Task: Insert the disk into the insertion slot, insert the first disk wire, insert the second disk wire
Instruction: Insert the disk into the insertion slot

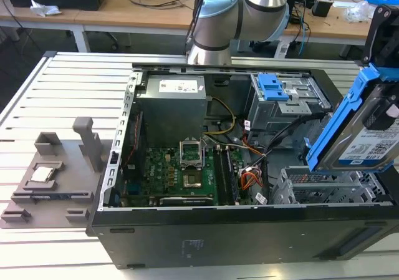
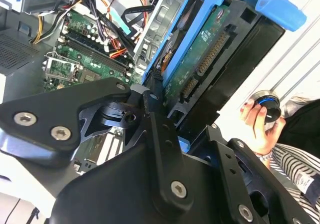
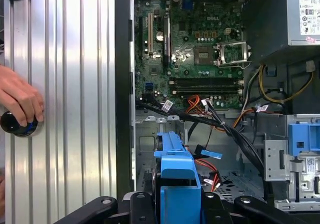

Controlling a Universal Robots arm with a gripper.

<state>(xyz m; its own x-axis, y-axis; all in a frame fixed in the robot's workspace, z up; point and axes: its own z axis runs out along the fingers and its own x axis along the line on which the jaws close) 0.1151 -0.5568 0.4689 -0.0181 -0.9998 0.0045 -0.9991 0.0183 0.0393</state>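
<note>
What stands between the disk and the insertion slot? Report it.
The disk hangs tilted above the insertion slot. In the first wrist view, black cables run beside the cage, and the red first disk wire seems to lie in its opening; either could snag.

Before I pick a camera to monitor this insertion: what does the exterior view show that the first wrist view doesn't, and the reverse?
The exterior view adds the grey fixture tray at the exterior view's left, the arm's pale blue joint, and the disk's labelled face, raised and tilted above the insertion slot. The first wrist view adds a person's hand on a black knob on the slatted table. Both show the motherboard, the disk's blue carrier and the grey bay's blue latch.
</note>
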